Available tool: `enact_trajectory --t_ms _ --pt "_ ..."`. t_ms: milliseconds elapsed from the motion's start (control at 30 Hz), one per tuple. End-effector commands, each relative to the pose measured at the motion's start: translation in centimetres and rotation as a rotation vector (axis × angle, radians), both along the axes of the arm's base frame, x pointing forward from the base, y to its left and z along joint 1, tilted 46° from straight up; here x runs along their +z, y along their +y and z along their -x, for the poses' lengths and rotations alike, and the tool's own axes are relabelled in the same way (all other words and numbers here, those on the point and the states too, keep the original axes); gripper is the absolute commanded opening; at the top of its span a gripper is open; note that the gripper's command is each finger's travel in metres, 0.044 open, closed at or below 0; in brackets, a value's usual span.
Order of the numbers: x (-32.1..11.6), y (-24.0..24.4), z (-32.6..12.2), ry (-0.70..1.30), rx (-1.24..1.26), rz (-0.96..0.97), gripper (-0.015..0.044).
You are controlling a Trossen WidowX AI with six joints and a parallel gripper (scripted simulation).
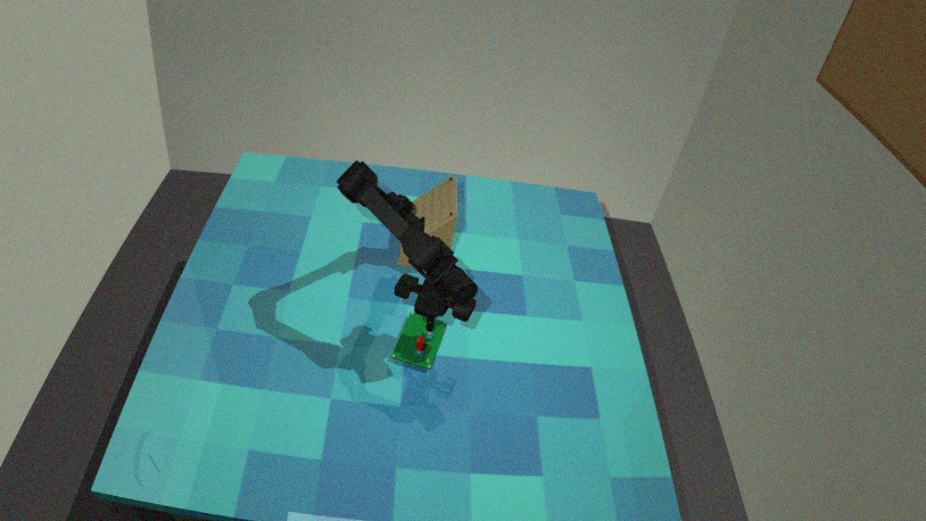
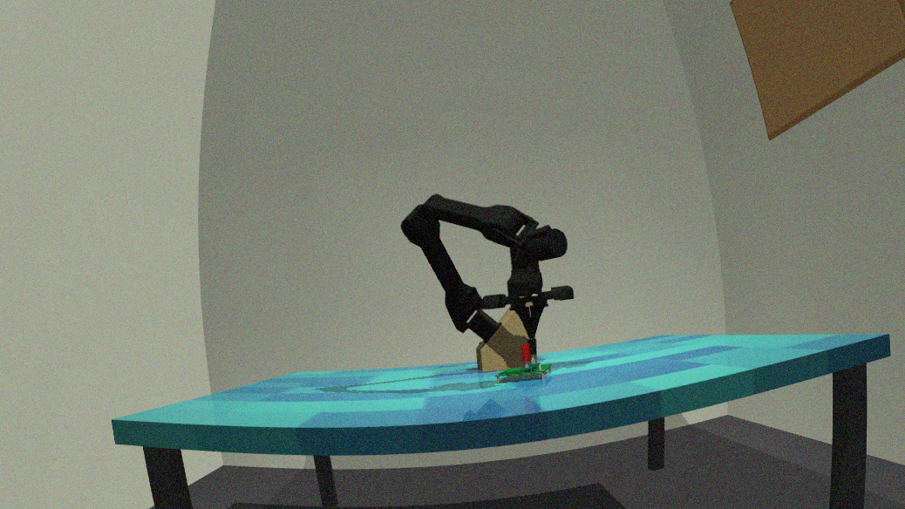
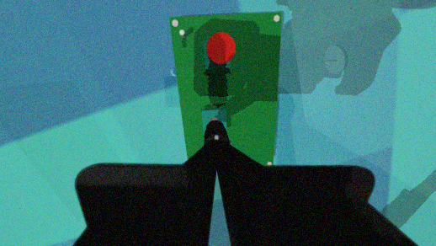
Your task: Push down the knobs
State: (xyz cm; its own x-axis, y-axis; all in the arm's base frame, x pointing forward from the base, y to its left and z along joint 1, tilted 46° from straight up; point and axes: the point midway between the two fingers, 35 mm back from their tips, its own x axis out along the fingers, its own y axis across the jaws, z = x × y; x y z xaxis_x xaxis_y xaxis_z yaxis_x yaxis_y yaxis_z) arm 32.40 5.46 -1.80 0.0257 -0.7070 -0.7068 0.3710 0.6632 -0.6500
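The green circuit board (image 1: 402,353) (image 2: 510,373) (image 3: 252,139) stands on the table. A red knob (image 1: 420,343) (image 2: 526,352) (image 3: 220,48) stands upright on one potentiometer, with a pale stretch below it in the exterior view. A black knob (image 1: 429,326) (image 2: 533,349) stands over the other potentiometer (image 3: 207,116). My gripper (image 1: 431,317) (image 2: 532,337) (image 3: 215,146) is shut with nothing between its fingers, pointing down, its tips at the top of the black knob. Whether they touch is too small to tell. The fingers hide most of the black knob in the wrist view.
A tan wooden block (image 1: 442,203) (image 2: 514,326) stands behind the board, close to the arm's base. Small pale parts sit near the board's corners. The arm's shadow falls across the board and the blue patchwork table (image 1: 505,440) (image 2: 379,437). A brown panel (image 1: 887,78) (image 2: 822,69) is high at the right.
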Motion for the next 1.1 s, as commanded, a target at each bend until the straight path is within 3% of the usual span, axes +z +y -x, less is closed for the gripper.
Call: enact_trajectory --t_ms 0,1067 --pt "-0.14 -0.23 -0.01 0.002 0.001 0.003 0.0" --pt "-0.69 -0.8 -0.03 0.002 0.001 0.003 0.0"
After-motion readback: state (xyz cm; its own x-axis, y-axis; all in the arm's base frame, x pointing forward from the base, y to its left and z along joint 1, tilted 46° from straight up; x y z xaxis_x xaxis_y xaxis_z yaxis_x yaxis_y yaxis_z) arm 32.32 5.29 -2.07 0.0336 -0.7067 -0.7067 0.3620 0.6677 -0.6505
